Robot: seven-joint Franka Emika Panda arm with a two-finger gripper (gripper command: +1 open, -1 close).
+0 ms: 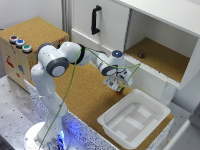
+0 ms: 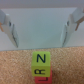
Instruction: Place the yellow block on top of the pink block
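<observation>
In the wrist view the yellow block (image 2: 41, 59), marked N, touches the pink block (image 2: 42, 75) on the cork surface; they look stacked, but I cannot tell for sure from this angle. My gripper (image 2: 41, 42) is open and empty, and its fingers (image 2: 11, 30) stand wide apart, back from the blocks and touching neither. In the exterior view the gripper (image 1: 118, 86) hangs low over the cork counter in front of the white cabinet, and the blocks show only as a small red-yellow speck (image 1: 119, 90) under it.
A white tray (image 1: 150, 107) sits on the counter at the exterior view's right of the gripper. The open cabinet shelf (image 1: 160, 62) holds a small dark maroon object (image 1: 141, 54). A cork box with coloured buttons (image 1: 20, 42) stands at the left. The cabinet front (image 1: 100, 40) is right behind the gripper.
</observation>
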